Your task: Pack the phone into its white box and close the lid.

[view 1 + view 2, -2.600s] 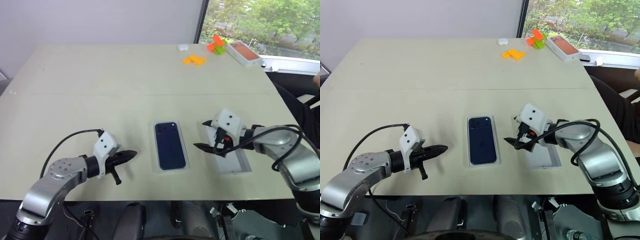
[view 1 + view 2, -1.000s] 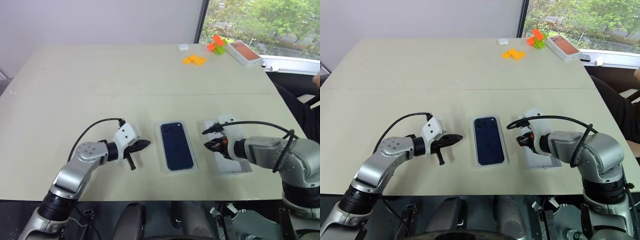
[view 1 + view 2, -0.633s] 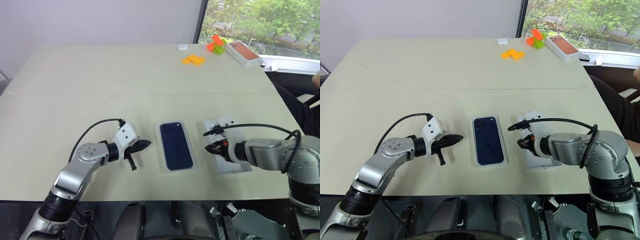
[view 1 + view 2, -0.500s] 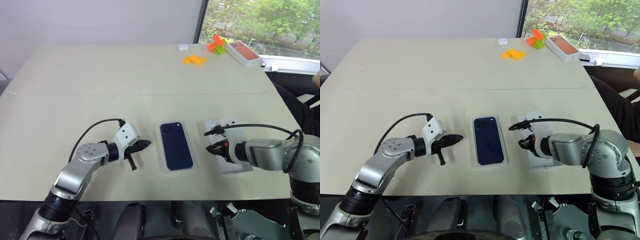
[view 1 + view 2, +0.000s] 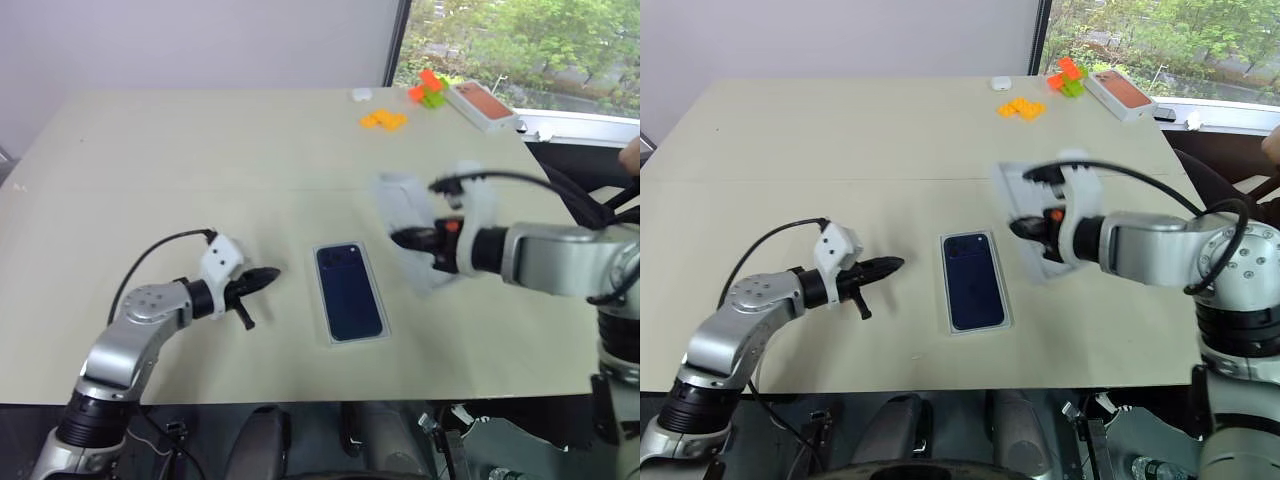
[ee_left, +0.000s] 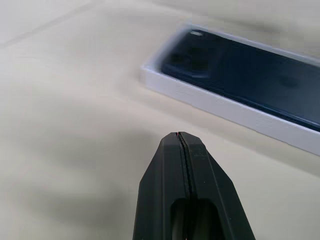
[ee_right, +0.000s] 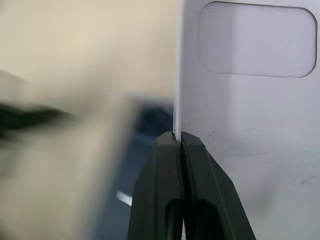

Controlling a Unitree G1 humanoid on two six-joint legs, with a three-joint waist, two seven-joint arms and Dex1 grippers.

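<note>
White lid (image 5: 1025, 225) hanging in right gripper (image 7: 179, 137) pinching its edge, above and beside phone (image 5: 349, 290) lying in white box (image 6: 235, 112), left gripper (image 5: 268, 275) closed, hovering beside box.

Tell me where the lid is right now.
The lid is in the air to the right of the phone, which lies in the white box; the right pincer grips the lid's edge, seen in both eye views.
</note>
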